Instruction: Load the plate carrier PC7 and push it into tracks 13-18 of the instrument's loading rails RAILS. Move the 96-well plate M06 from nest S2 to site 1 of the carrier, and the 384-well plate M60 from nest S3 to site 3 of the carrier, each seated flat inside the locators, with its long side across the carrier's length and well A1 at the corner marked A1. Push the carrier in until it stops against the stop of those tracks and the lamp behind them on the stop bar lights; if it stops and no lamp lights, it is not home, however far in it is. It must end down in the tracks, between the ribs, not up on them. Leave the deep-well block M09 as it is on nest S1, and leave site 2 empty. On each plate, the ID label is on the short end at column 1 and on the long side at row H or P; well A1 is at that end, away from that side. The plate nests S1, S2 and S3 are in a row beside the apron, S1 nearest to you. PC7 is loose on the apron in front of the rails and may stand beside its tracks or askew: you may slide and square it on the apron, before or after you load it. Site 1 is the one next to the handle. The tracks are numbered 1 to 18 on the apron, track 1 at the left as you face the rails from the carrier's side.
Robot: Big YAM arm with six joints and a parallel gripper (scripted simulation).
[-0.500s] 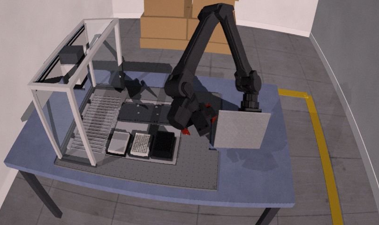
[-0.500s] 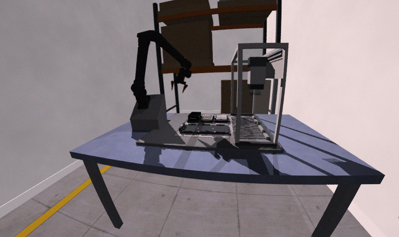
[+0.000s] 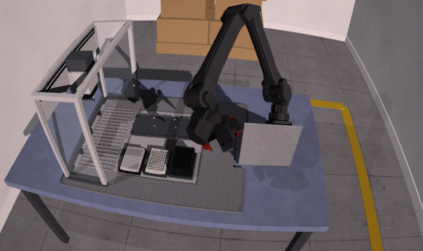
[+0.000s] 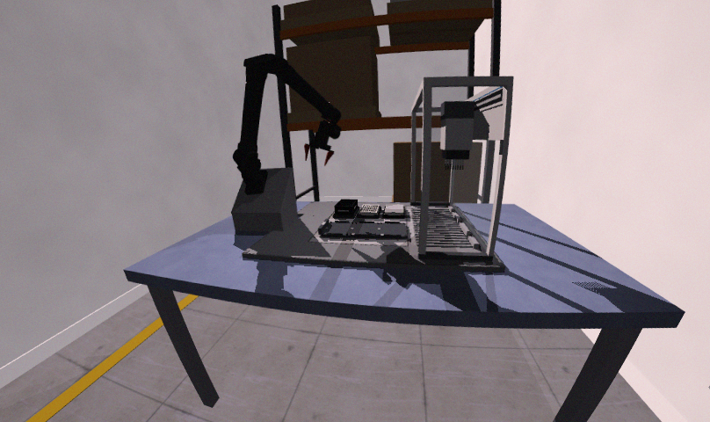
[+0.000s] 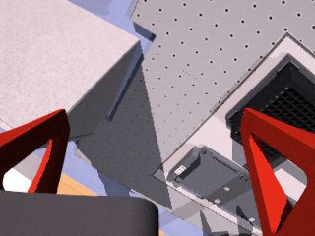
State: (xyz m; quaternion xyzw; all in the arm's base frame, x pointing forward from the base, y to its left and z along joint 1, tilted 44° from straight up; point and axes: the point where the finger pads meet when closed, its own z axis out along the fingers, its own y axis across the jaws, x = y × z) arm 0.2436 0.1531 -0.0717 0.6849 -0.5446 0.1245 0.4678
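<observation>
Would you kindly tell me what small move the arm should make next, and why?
Probably bring the open gripper down over the carrier: it hangs high, empty, and all three plates still sit in their nests beside the unloaded carrier.

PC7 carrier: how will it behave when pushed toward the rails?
PC7 is long, flat and low, so it probably slides without tipping. Loose on the apron, an off-centre push would likely skew it. It looks rigid.
</observation>
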